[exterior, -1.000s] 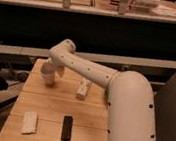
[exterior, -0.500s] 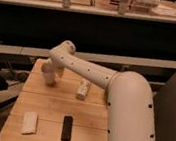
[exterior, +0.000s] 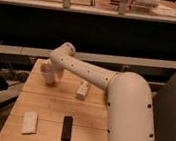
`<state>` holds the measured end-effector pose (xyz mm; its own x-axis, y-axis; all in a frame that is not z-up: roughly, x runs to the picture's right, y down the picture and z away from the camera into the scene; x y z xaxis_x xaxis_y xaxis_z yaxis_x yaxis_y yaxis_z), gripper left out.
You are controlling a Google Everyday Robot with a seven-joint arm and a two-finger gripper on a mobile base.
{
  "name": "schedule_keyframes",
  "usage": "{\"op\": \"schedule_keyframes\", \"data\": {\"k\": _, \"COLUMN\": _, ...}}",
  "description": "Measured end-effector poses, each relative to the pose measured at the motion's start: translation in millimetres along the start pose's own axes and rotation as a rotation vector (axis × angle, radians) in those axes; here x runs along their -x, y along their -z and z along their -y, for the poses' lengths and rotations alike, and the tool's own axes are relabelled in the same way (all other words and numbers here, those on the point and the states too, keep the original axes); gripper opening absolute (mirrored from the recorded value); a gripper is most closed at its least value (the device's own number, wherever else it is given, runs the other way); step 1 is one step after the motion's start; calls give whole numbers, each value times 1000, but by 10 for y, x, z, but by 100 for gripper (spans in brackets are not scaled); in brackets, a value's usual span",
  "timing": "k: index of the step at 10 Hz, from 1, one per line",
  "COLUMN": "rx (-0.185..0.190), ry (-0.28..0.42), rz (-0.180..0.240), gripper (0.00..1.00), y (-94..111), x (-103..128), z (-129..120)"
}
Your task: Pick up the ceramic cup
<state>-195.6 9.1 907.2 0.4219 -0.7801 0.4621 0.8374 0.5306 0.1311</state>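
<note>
A small white ceramic cup (exterior: pixel 46 76) stands at the far left of the wooden table (exterior: pixel 55 107). My white arm reaches across the table from the right. Its end bends down over the cup. My gripper (exterior: pixel 51 71) is right at the cup, at its top and right side, and the wrist hides most of it. The cup rests on the table and is not held.
A small whitish object (exterior: pixel 82 90) lies mid-table under my forearm. A black flat bar (exterior: pixel 66 128) and a white flat packet (exterior: pixel 29 122) lie near the front edge. A dark counter front (exterior: pixel 88 29) runs behind the table.
</note>
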Motion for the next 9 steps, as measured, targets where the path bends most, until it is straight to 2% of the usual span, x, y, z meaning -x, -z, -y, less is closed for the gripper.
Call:
{"op": "schedule_keyframes", "data": {"k": 7, "rx": -7, "ry": -6, "rz": -2, "gripper": 80, "y": -105, "x": 38, "z": -82}}
{"op": "schedule_keyframes", "data": {"k": 8, "rx": -8, "ry": -3, "rz": 0, "gripper": 76, "y": -109, "x": 65, "z": -75}}
{"op": "schedule_keyframes", "data": {"k": 9, "rx": -8, "ry": -2, "rz": -1, "gripper": 66, "y": -76, "x": 73, "z": -87}}
